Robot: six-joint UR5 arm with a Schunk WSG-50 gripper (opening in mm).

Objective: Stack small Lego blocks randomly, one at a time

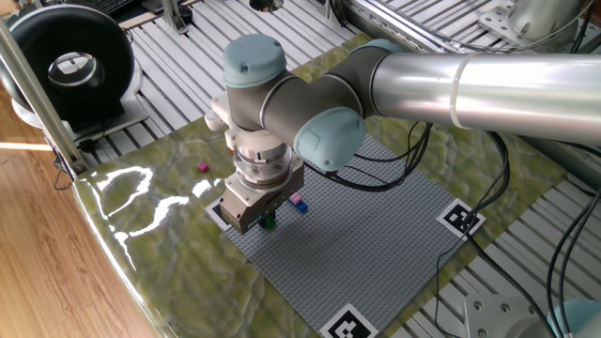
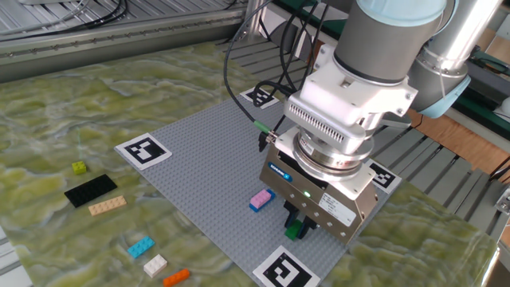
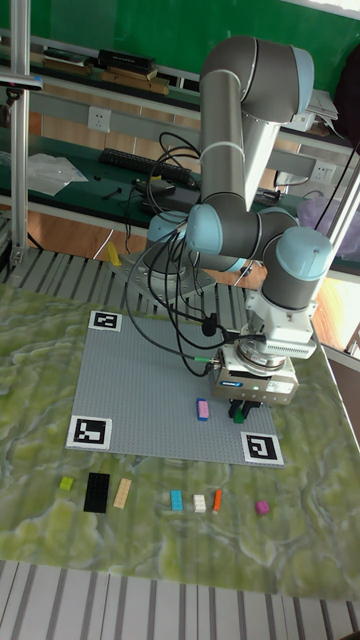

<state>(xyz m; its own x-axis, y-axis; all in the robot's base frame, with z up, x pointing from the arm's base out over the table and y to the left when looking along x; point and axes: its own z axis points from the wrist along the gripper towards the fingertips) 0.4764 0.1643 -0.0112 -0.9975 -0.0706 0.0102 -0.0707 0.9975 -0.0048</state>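
The fingers (image 2: 303,226) are down on the grey baseplate (image 2: 207,159), closed narrow around a green Lego block (image 2: 295,231) near the plate's corner marker tag (image 2: 284,269). Whether it is being seated or picked, I can't tell. Just beside it sits a pink-on-blue stack (image 2: 260,199), the likely target. Next move, by my reading: lift straight, line up over the studs, press squarely. Off the plate, along the bench edge, cyan (image 2: 140,246), white (image 2: 154,264), orange (image 2: 176,277) and tan (image 2: 107,206) blocks wait.
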